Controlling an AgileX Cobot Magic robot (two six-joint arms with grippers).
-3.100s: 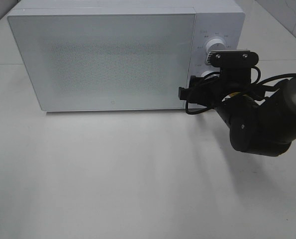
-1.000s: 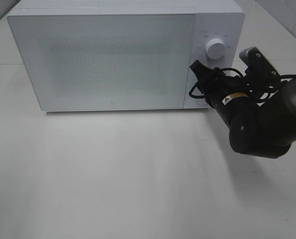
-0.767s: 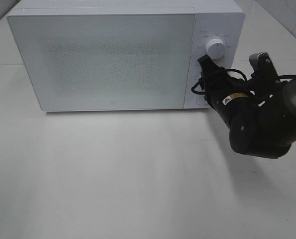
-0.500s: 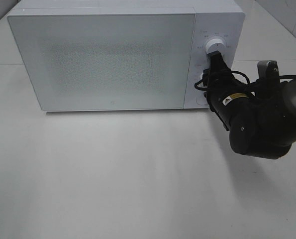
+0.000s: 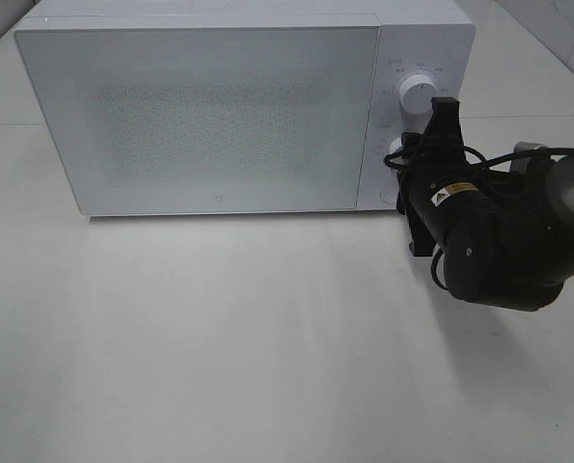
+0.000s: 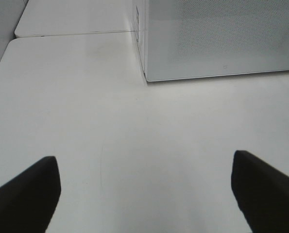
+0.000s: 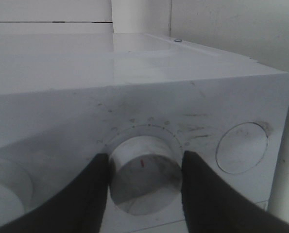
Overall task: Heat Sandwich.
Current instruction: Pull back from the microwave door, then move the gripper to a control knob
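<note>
Pinching lower microwave knob (image 7: 142, 177): right gripper (image 7: 144, 158) (contact both sides); left gripper (image 6: 144, 158) wide, empty.

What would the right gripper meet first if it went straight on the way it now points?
The right gripper would meet the lower dial of the microwave, which its fingers seem to clamp. Next, probably the control panel just behind; the gap is unclear.

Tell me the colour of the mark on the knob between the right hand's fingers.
Red, on a white knob; clearest in the right wrist view.
</note>
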